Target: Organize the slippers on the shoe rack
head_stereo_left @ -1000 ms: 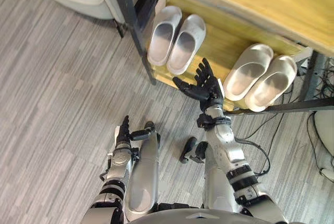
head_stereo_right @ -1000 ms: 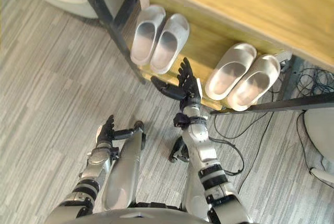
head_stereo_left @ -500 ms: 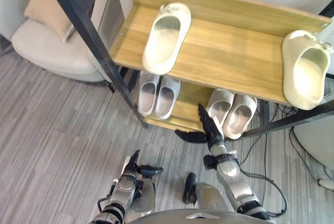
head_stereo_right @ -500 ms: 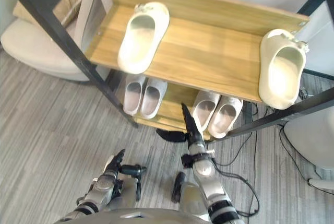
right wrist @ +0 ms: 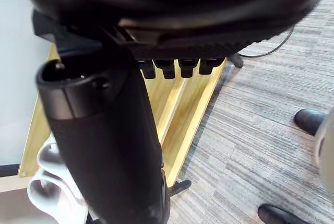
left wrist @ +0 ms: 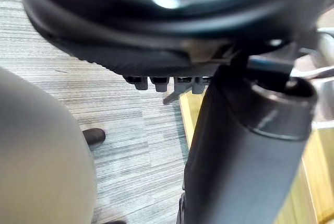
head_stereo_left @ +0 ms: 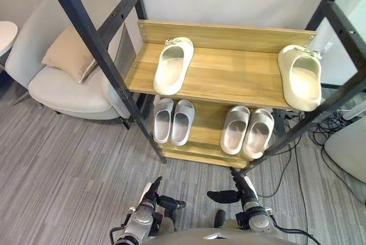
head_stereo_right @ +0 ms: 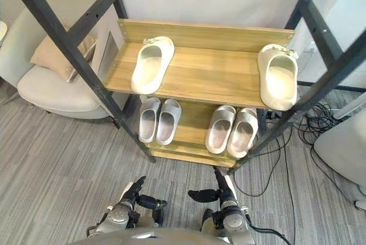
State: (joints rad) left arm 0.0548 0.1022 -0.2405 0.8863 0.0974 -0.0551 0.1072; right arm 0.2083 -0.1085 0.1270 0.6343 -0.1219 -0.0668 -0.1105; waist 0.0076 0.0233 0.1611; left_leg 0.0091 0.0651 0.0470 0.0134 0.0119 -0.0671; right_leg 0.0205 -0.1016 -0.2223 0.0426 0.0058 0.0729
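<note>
Low at the front of the head views, the right hand [head_stereo_left: 245, 191] and the left hand [head_stereo_left: 147, 200] hang over the floor [head_stereo_left: 68, 159], fingers straight, thumbs spread, both empty. Just beyond them stands the shoe rack [head_stereo_left: 240, 71]. Its lower shelf holds the left grey pair [head_stereo_left: 173, 121] and the right grey pair [head_stereo_left: 247, 132], nearest the right hand. Above, the left cream slipper [head_stereo_left: 173, 65] and the right cream slipper [head_stereo_left: 301, 77] lie well apart. An armchair [head_stereo_left: 63, 85] stands beside the rack.

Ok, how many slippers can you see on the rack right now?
6. Upper shelf: one cream slipper left, one at the right end. Lower shelf: a grey pair left, a second pair right. The upper shelf could hide more.
</note>
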